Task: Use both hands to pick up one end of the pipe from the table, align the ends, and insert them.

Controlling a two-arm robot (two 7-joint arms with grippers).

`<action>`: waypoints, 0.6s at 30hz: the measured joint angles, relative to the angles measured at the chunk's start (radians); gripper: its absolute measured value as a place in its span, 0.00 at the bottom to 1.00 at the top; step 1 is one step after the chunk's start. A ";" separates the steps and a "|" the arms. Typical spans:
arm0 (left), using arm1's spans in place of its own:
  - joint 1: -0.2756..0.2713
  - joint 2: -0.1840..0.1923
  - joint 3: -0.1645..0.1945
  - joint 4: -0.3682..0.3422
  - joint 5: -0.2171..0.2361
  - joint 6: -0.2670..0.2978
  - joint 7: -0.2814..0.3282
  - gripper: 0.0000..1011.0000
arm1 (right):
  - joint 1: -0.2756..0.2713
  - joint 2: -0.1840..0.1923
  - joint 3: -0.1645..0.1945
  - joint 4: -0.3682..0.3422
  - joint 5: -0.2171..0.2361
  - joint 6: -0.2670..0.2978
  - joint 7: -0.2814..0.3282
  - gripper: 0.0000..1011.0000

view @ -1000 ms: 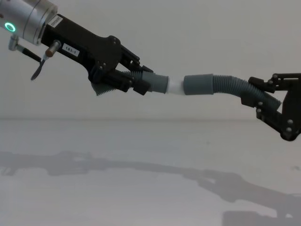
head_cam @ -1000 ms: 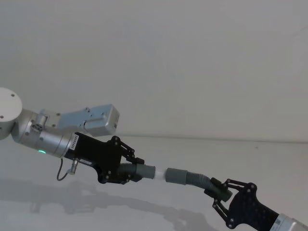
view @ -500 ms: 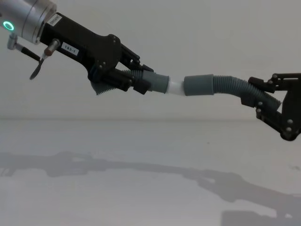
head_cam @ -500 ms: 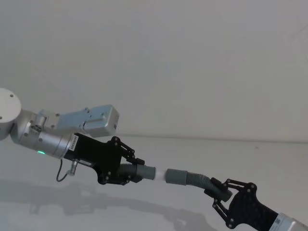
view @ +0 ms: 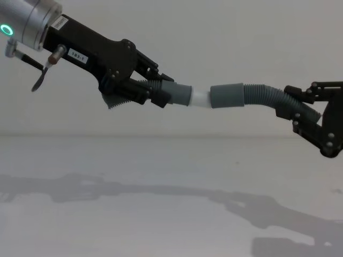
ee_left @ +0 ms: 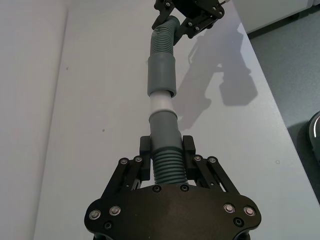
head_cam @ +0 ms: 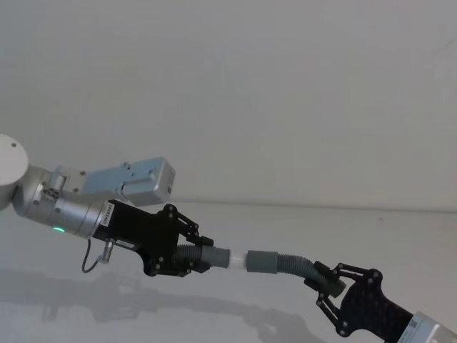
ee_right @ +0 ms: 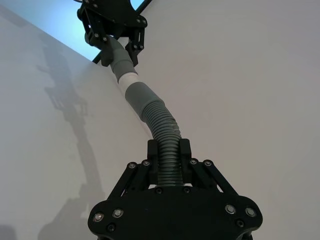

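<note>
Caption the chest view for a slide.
Both end effectors hold the pipes above the table, white tip entering the cuff.

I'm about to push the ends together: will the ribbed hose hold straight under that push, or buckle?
Likely to flex. The ribbed hose already curves between the right gripper and its smooth cuff, so an off-axis push may bow it. The white tip sits at the cuff's mouth, roughly in line. It hangs without much sag, so it is probably light.

Soft, even, fairly bright light falls from above. On the plain matte white flat table [view: 161,214], faint grey shadows with blurred edges lie below both sets of jaws. One wrist view shows a darker, sharper shadow beyond the jaws. No glare; focus is crisp throughout.
</note>
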 joint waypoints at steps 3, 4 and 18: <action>0.002 0.004 0.000 -0.006 -0.002 0.001 0.005 0.33 | 0.000 0.000 0.000 0.000 0.003 0.002 0.001 0.22; 0.003 0.004 0.000 -0.007 -0.003 0.001 0.006 0.33 | 0.000 0.000 0.000 0.000 0.004 0.002 0.001 0.22; 0.012 0.019 -0.003 -0.026 -0.004 0.003 0.026 0.33 | -0.001 0.001 0.001 -0.002 0.020 0.006 0.012 0.22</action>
